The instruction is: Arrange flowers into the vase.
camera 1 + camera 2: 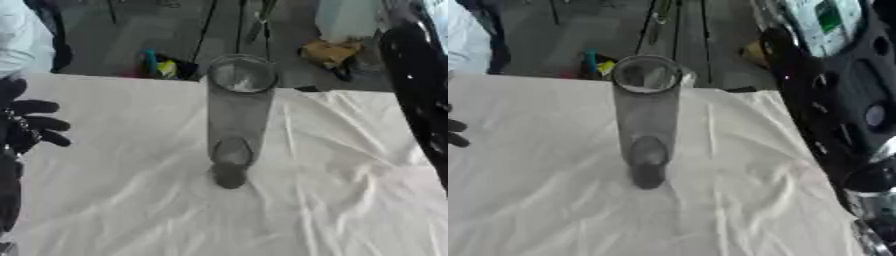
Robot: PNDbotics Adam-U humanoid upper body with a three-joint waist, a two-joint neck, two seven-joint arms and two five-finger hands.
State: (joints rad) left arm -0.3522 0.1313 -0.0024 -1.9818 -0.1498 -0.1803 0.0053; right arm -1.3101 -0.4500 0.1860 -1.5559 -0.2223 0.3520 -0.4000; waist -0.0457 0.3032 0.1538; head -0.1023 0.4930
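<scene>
Now I see the clear vase (pixel 238 115) upright mid-desk (pixel 131 200), my left robot hand (pixel 31 122) at the left edge, its fingers spread apart and empty.

The counter (pixel 350 200) is covered by a white cloth (pixel 131 200) that lies creased, with folds running across it toward the near edge. A tall clear glass vase (pixel 236 120) stands upright on the cloth near the middle, its open mouth facing up. It has a small dark foot at its base.
</scene>
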